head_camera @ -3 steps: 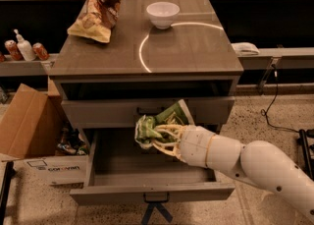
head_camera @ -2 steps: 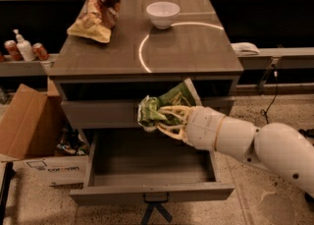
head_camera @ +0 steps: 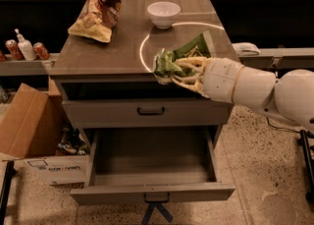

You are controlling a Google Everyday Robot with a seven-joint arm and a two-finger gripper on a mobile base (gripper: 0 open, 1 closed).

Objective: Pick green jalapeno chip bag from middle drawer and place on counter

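Green jalapeno chip bag [head_camera: 190, 51] clamped in hand [head_camera: 174, 70], held over counter [head_camera: 117, 47] front edge.

I find the pincer [head_camera: 172, 71] clamped on the green jalapeno chip bag [head_camera: 189, 52] at the counter [head_camera: 108, 52] front edge, right of centre, above the pulled-out middle drawer [head_camera: 152, 192]. A white bowl [head_camera: 164, 13] and a brown-and-yellow chip bag [head_camera: 98, 13] sit further back on the counter.
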